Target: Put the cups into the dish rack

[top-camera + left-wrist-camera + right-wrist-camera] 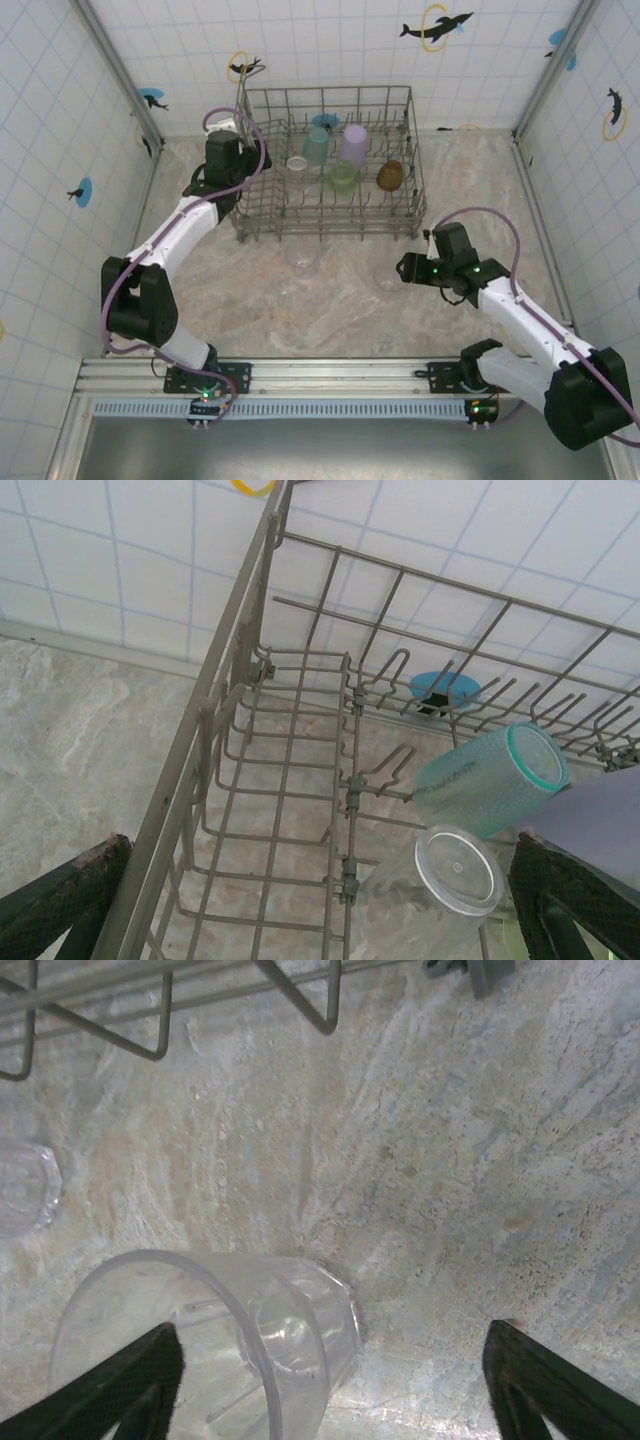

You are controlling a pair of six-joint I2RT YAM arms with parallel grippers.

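Five cups are in the dish rack at the far middle of the table. From above you can pick out the teal cup, the lavender cup, the light green cup, the amber cup and a racked clear cup at the left of the group. Your left gripper hangs over the rack's left end with its fingers spread wide. In its wrist view the teal cup lies tilted with its base towards you and the racked clear cup sits just near of it. The lavender cup is cut off by the right edge there and partly hidden behind a finger. Your right gripper is low over the table, just near of the rack's right end, with its fingers apart around a clear cup that stands upright with its mouth towards the wrist camera. That cup overlaps one finger, and you cannot tell whether they touch. The other finger stands well apart from it. A second clear cup stands on the table further left, cut off at the left edge of the right wrist view. A faint glint just near-left of it is too dim to make out.
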